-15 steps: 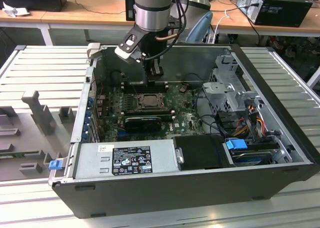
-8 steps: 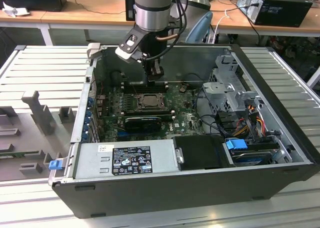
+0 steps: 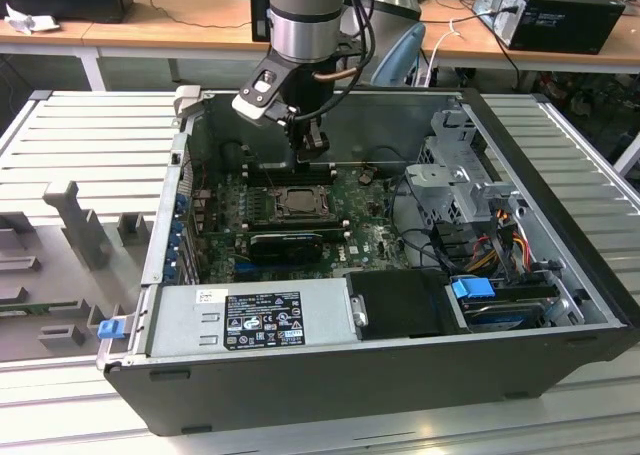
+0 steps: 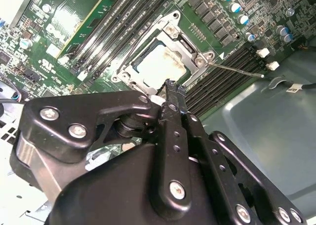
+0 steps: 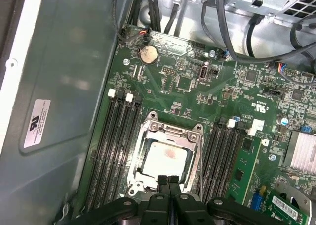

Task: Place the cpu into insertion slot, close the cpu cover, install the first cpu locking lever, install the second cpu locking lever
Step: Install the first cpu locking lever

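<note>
The cpu (image 5: pixel 165 158), a dull silver square, lies flat in the insertion slot (image 3: pixel 290 215) on the green board. The cpu cover (image 5: pixel 170 131), a silver frame, lies down around it, and the chip shows through its window. In the second wrist view the cpu (image 4: pixel 160 64) sits inside the cover (image 4: pixel 133 62), and a thin metal lever rod (image 4: pixel 237 69) sticks out from one socket corner over the memory slots. My gripper (image 5: pixel 169 178) is shut, with nothing between its fingers, at the socket's edge. In the exterior view the gripper (image 3: pixel 312 153) hangs just behind the socket.
Black memory slots (image 5: pixel 116 151) flank the socket on both sides. A long black card (image 3: pixel 285 243) lies in front of it, with a grey power supply (image 3: pixel 250 320) nearer the front. A drive cage (image 3: pixel 460 175) and cables fill the exterior view's right. The case wall (image 5: pixel 64 86) stands close.
</note>
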Robot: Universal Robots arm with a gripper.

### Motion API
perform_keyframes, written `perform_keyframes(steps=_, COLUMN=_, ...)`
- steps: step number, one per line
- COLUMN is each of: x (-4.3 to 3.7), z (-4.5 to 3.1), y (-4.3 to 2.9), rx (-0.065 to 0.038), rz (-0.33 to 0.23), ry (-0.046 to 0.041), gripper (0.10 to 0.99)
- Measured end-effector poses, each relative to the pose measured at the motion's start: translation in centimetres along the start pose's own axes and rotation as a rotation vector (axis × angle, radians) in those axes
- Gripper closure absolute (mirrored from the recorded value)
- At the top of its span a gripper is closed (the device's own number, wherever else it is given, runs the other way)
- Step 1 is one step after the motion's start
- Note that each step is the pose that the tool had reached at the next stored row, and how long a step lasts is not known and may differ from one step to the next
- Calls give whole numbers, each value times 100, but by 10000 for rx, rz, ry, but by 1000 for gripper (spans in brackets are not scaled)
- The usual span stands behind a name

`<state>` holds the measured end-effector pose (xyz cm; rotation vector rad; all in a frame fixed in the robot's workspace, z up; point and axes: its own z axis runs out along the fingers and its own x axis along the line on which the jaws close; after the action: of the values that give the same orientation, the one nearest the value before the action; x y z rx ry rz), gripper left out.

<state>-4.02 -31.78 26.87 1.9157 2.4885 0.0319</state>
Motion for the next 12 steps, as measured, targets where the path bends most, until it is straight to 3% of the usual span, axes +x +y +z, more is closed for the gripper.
perform_keyframes(steps=12, x=0, z=0, y=0, rx=7, rz=-604, ry=11, gripper=980)
